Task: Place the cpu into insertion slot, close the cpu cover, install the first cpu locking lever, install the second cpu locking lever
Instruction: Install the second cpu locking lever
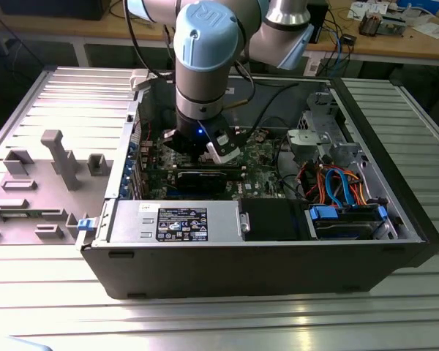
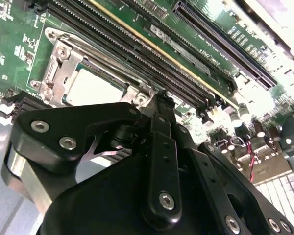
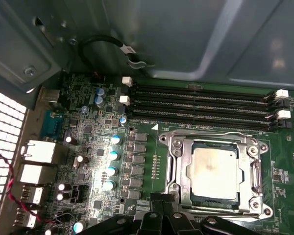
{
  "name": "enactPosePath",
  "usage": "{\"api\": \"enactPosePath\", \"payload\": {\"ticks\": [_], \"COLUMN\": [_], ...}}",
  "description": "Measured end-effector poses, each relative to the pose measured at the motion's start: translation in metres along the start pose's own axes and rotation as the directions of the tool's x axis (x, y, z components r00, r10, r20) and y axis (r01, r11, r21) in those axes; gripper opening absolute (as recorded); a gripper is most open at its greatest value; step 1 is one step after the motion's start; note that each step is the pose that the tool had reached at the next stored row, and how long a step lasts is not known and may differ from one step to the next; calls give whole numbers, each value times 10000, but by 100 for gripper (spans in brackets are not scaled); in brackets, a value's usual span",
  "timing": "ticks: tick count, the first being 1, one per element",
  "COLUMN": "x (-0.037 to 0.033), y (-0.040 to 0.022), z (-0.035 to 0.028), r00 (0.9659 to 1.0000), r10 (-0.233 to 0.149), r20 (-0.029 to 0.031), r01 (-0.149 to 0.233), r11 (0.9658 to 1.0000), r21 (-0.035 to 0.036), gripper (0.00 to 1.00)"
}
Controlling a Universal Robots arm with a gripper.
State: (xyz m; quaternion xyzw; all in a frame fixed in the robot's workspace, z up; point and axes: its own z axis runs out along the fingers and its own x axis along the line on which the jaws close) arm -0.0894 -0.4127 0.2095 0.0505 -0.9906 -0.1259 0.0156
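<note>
4 memory slots (image 3: 201,105) crowd cpu cover (image 3: 216,172); above open.

Ribbed metal table (image 1: 395,102); cluttered wooden bench (image 1: 424,40) behind.

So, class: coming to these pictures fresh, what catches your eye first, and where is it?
The pale blue and grey robot arm reaches down into the open black computer case. In the first wrist view, the square silver-topped cpu sits in its socket under the silvery metal cpu cover, beside long black memory slots. The black gripper hovers close by.
</note>
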Motion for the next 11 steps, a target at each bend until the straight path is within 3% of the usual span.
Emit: {"api": "enactPosePath", "payload": {"ticks": [5, 11], "x": [4, 4], "y": [23, 25], "z": [-88, -97], "r00": [10000, 10000], "r10": [0, 1], "r20": [0, 0], "r01": [0, -1], "r11": [10000, 10000], "r21": [1, 0], "gripper": [11, 11]}}
